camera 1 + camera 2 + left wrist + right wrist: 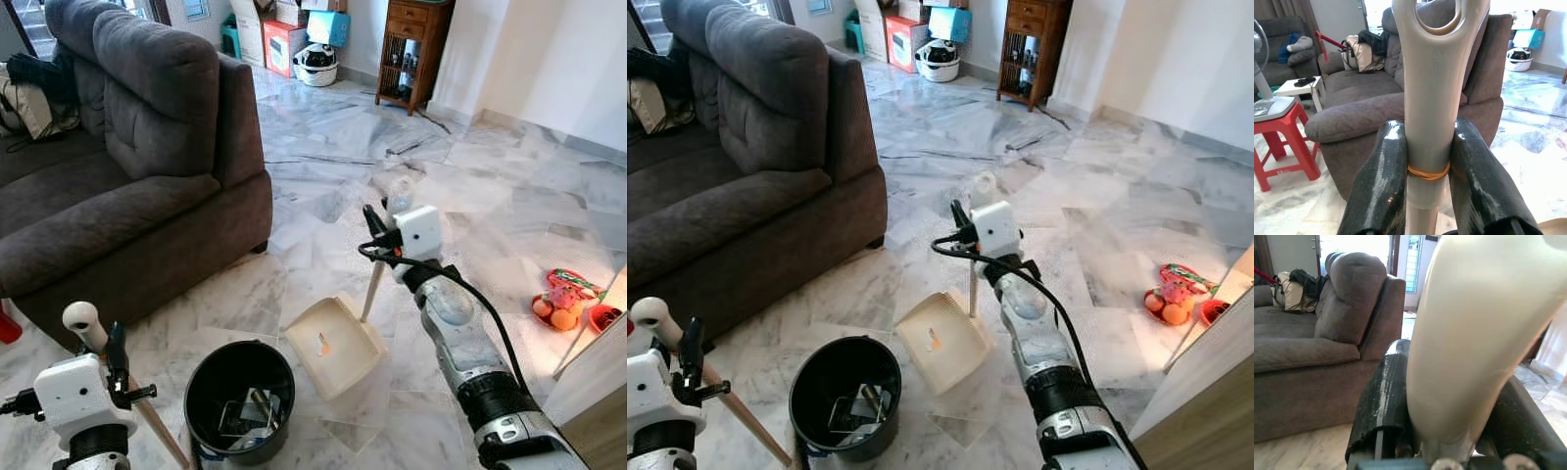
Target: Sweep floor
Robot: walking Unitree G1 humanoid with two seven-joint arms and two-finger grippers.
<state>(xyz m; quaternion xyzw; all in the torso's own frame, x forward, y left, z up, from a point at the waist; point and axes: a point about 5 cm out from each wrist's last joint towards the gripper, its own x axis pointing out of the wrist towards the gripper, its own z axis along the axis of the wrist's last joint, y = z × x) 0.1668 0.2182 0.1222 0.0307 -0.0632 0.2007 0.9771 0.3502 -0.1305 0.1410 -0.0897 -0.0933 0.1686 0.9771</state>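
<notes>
Far left: grey sofa (127, 166).

Left gripper (116, 364), low at the robot's left, is clamped on the broom handle (86, 323). The wrist view shows both fingers (1382, 181) pressed to the pale shaft at a rubber band. The handle's long axis slants, rounded top up and left, shaft running down and right toward the floor beside the bin (240, 397). The brush end is hidden.

Centre: black bin holds some debris. Just right of it sits the dustpan (333, 345), tilted, an orange scrap inside, its stick handle (373, 291) rising steeply to the right gripper (375, 227), which is closed around the handle's top.

Judged step: emptying the dustpan into the bin. To do it well, bring the pan's lip over the bin rim before tipping, and keep the broom steady.

Far right: toys (563, 302) on the marble floor (490, 176).
</notes>
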